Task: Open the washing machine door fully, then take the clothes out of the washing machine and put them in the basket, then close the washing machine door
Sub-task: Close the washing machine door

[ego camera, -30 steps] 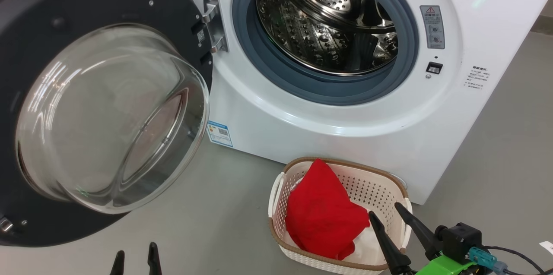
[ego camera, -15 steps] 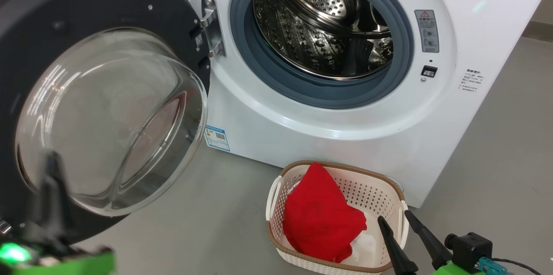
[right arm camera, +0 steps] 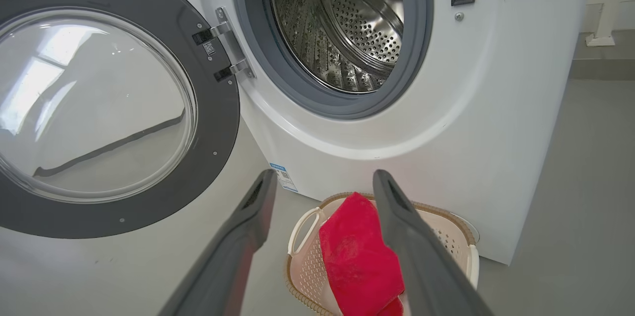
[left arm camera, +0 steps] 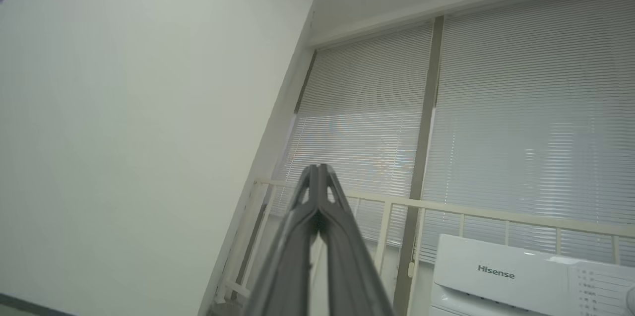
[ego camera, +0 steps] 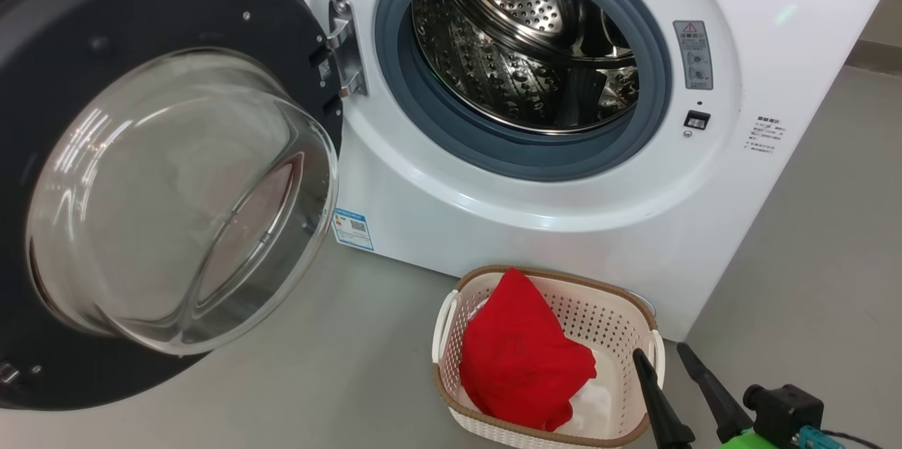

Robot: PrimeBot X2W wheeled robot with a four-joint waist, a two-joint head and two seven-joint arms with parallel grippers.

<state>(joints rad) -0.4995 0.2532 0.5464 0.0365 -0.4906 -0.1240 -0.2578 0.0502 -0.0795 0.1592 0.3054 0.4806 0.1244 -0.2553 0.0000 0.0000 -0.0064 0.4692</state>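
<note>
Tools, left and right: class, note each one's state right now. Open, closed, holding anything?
Left tool: closed, holding nothing.
Right tool: open, holding nothing.

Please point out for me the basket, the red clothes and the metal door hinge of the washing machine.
basket (ego camera: 600,318): head view, on its perforated far wall.
red clothes (ego camera: 521,357): head view, on the middle of the fabric.
door hinge (ego camera: 345,47): head view, on the shiny metal bracket.
</note>
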